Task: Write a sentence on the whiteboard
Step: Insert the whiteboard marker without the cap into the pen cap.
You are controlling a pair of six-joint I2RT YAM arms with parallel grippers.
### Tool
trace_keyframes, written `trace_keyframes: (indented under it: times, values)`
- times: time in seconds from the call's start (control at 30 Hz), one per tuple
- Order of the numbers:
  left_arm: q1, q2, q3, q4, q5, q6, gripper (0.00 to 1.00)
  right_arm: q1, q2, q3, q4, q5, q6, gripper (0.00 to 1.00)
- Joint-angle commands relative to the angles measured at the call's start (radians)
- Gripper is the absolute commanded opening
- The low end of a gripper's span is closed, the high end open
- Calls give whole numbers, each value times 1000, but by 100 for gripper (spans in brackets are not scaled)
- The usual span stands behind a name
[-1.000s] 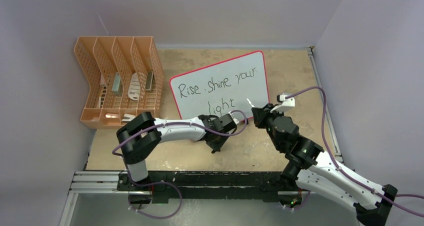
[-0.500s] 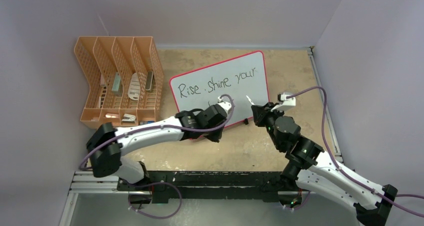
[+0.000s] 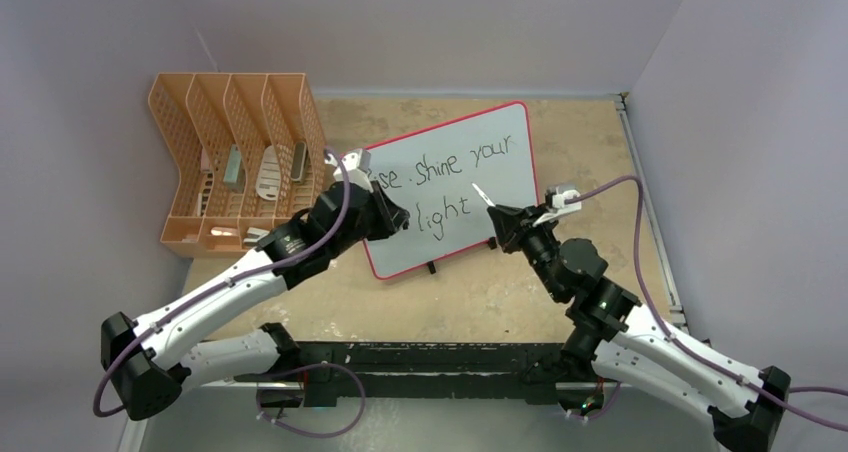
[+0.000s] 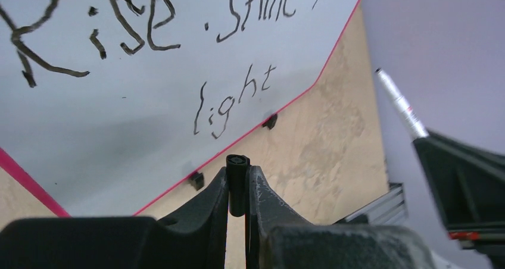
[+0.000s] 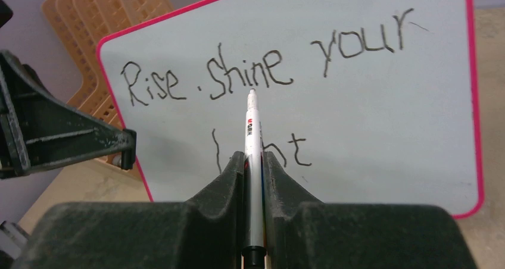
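The whiteboard (image 3: 500, 187), white with a red-pink rim, stands tilted at the middle of the table. The sentence (image 3: 465, 157) on it reads "Rise . shine your light" in black; my left arm covers its first letters in the top view. My left gripper (image 3: 398, 218) is over the board's left part, shut on a small black marker cap (image 4: 237, 183). My right gripper (image 3: 503, 222) hovers off the board's lower right, shut on a silver-white marker (image 5: 252, 132). The marker's tip (image 3: 478, 190) points at the board and stands apart from it.
An orange mesh file rack (image 3: 240, 167) holding several small items stands just left of the board, close behind my left arm. The board's black feet (image 3: 432, 268) rest on the tan tabletop. A metal rail (image 3: 400, 362) runs along the near edge; purple walls enclose the back and sides.
My left arm has swung from the board's lower front edge up and left to the board's left side, its grip staying shut. My right gripper has shifted slightly left with the marker.
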Motion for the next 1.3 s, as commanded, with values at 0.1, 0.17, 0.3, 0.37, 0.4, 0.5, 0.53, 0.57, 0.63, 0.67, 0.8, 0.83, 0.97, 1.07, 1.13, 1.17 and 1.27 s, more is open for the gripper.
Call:
trace_keyframes:
  times: [0.1, 0.17, 0.3, 0.37, 0.4, 0.5, 0.53, 0.57, 0.63, 0.67, 0.8, 0.83, 0.97, 1.07, 1.13, 1.17, 1.27]
  values:
    - [7, -79, -27, 129, -168, -281, 0, 85, 21, -44, 278, -57, -111, 0]
    - [7, -86, -34, 127, -199, -363, 0, 121, 28, -60, 336, -42, -131, 0]
    - [7, -98, -45, 120, -242, -541, 0, 194, 54, -93, 452, 2, -179, 0]
    - [7, -101, -52, 130, -248, -604, 0, 212, 75, -101, 499, 1, -192, 0]
    - [7, -102, -55, 132, -252, -633, 0, 219, 85, -103, 529, -3, -200, 0]
    - [7, -113, -69, 158, -262, -691, 0, 237, 111, -104, 577, -19, -220, 0]
    - [7, -118, -76, 175, -262, -703, 0, 244, 117, -106, 593, -23, -225, 0]
    - [7, -121, -80, 184, -260, -723, 0, 249, 124, -108, 606, -28, -230, 0]
    - [7, -124, -83, 187, -258, -765, 0, 257, 139, -107, 623, -39, -238, 0]
    - [7, -124, -89, 190, -256, -784, 0, 261, 149, -106, 629, -42, -240, 0]
    - [7, -127, -112, 213, -247, -846, 0, 269, 181, -101, 644, -71, -242, 0]
    - [7, -128, -119, 218, -243, -859, 0, 272, 192, -98, 646, -76, -243, 0]
    - [7, -135, -141, 252, -229, -881, 0, 276, 225, -88, 647, -88, -246, 0]
    - [7, -141, -146, 266, -226, -890, 0, 278, 236, -87, 653, -100, -246, 0]
    - [6, -146, -154, 284, -222, -892, 0, 278, 246, -82, 649, -100, -247, 0]
    - [7, -145, -156, 290, -219, -892, 0, 280, 250, -79, 643, -102, -247, 0]
    - [7, -144, -159, 296, -211, -890, 0, 280, 256, -79, 641, -100, -246, 0]
